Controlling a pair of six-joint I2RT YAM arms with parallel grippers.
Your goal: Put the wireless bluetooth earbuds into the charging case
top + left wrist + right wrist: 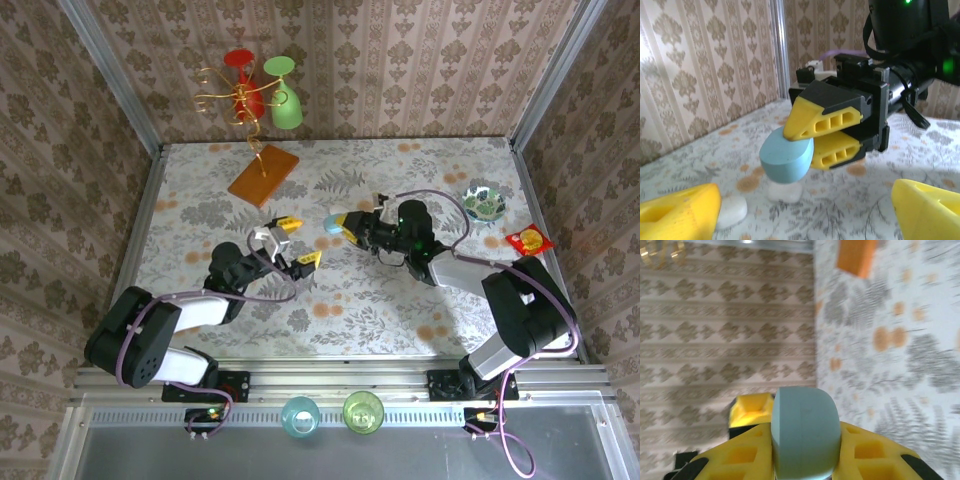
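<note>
The right gripper (pixel 347 226) clamps a pale blue pebble-shaped charging case (pixel 785 160), its long axis jutting past the jaws toward the wide-open left gripper (pixel 301 243).

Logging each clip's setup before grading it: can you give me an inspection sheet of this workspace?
Surface: floral tablecloth, flat, no spills seen.
Job's things: pale blue case in the right gripper; small white block under it, white pebble-shaped piece beside; earbuds or not, cannot tell.
Clutter: glass rack with red and green glasses, patterned dish, red packet, blue cup and green cup at the near rail.
Grippers: left gripper open, empty; right gripper shut on the case.
Cables: purple cable looped along each arm.
Surroundings: patterned walls.
</note>
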